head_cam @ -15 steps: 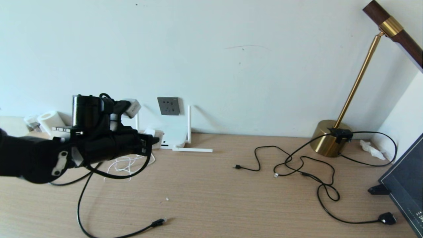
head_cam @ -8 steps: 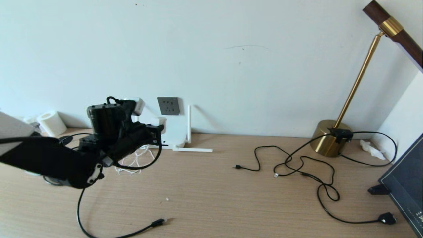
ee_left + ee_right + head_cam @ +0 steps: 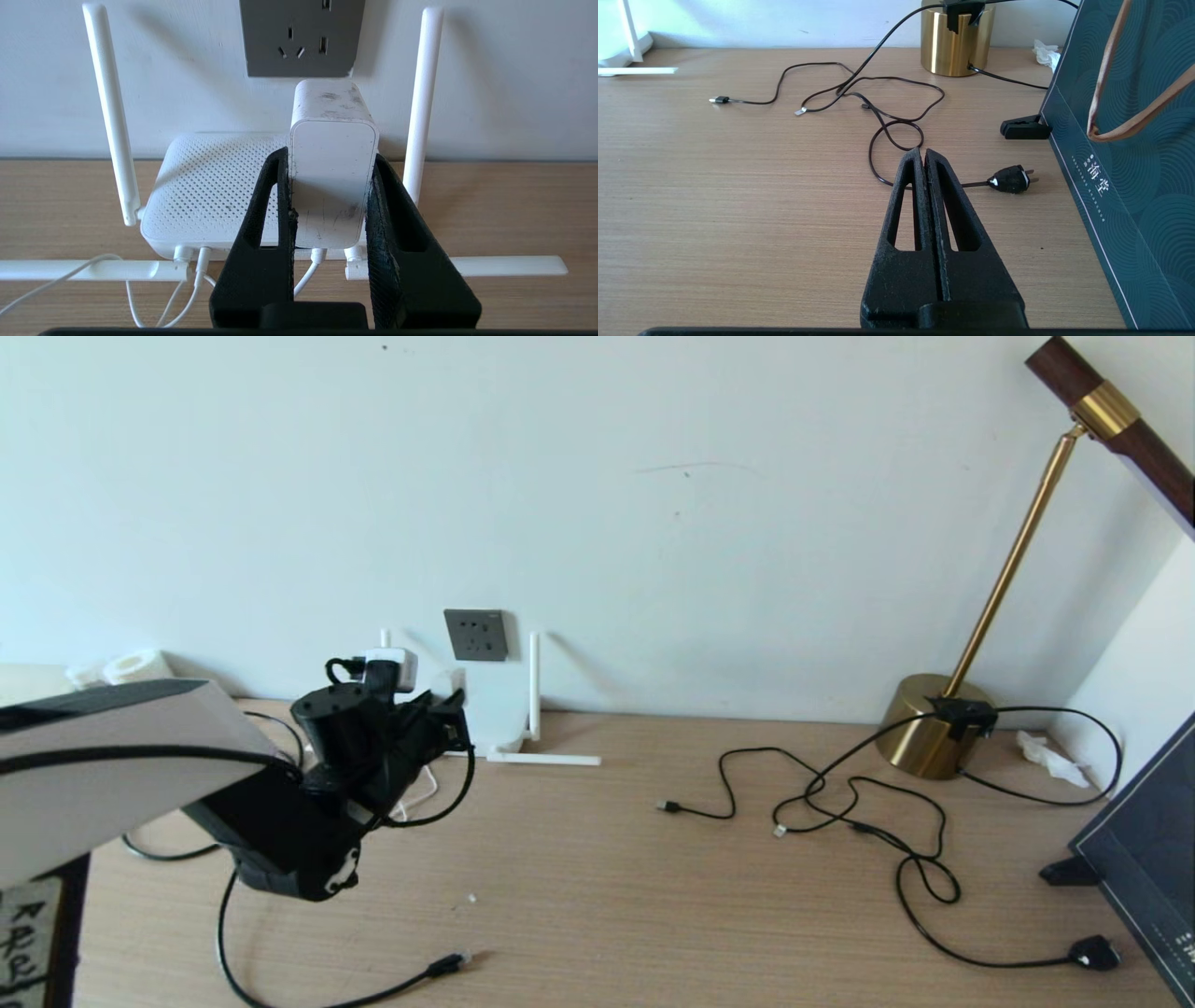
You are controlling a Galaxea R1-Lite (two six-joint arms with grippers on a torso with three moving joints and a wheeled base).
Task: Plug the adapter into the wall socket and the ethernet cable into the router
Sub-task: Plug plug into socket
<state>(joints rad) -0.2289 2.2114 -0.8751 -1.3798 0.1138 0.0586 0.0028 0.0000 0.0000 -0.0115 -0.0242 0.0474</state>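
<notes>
At the left of the head frame you see the left arm (image 3: 140, 765): a pale grey link, then black housings with a round motor and a looping black cable. Both grippers, left (image 3: 329, 172) and right (image 3: 924, 156), have black tapering fingers with long slots and rough inner pads.

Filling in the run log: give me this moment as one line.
left pincer: grips adapter, facing wall socket, unplugged | right pincer: shut, empty | ethernet cable: on desk
</notes>
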